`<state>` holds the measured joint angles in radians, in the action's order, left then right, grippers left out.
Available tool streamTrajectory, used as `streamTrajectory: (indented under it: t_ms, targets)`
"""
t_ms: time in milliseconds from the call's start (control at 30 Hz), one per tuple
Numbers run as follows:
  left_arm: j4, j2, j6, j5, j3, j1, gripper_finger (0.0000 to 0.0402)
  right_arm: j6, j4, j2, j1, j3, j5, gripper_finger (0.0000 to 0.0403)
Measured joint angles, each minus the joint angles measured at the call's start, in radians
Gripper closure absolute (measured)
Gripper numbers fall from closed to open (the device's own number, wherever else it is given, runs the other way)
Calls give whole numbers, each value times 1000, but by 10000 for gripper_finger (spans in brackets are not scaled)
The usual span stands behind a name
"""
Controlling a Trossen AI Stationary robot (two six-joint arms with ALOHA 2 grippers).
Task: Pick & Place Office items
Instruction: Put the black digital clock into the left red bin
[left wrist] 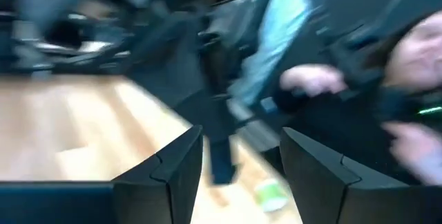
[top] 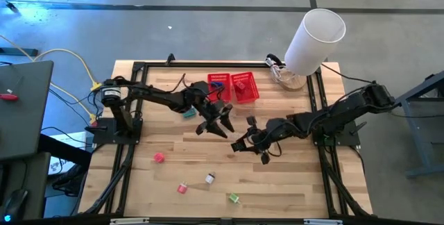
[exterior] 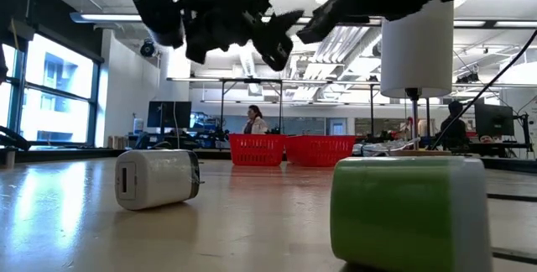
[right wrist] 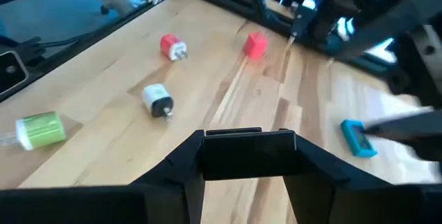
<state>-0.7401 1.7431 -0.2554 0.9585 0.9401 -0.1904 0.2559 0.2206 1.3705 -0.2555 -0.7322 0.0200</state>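
The left wrist view is badly smeared: only the left pincer's (left wrist: 238,172) two dark fingers read clearly, standing apart with nothing between them, and beyond them a blurred green item and a person's shape past the bench edge. From above, this pincer (top: 216,123) hangs over the middle of the bench (top: 291,183), just in front of the two red mesh baskets (top: 234,86), with the teal item (top: 189,113) lying close beside its arm.

The right pincer (right wrist: 247,156) is closed on a flat black rectangle (right wrist: 247,153), which fills the gap between its fingers; from above it sits right of centre (top: 251,142), near the left pincer but apart from it.

What the baskets hold is hard to make out; something small shows in the right one. The white cylinder (top: 313,39) at the far right corner hides what stands under it.

The loose items lie in the front left part of the bench, well apart: a pink block (top: 159,157), a red-and-white plug (top: 182,188), a whitish plug (top: 209,178) and a green plug (top: 234,198) nearest the front edge. The front right part is bare wood. In the low view the green plug (exterior: 409,209) is cut off at the picture's bottom.
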Motion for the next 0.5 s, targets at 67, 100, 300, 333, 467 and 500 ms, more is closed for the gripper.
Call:
streamTrajectory:
  t_ms: [67,100,300,333,467,500]
  targets:
    - [171,-46,149,-143,0,12,214,-19,-19,0,-13,0,13,258]
    - [263,-71,227,-247,0,24,214,-22,-22,0,-19,0,17,258]
    - [574,-185,479,-767,-1,163,214,-28,-47,0,-42,0,66,258]
    - [599,-194,497,-815,-1,190,214,-28,-48,0,-43,0,68,258]
    - [670,-210,565,-1087,-1,304,214,-50,-51,0,-41,0,87,258]
    - [682,-210,587,-1180,-1,330,214,-57,-50,0,-38,-1,87,258]
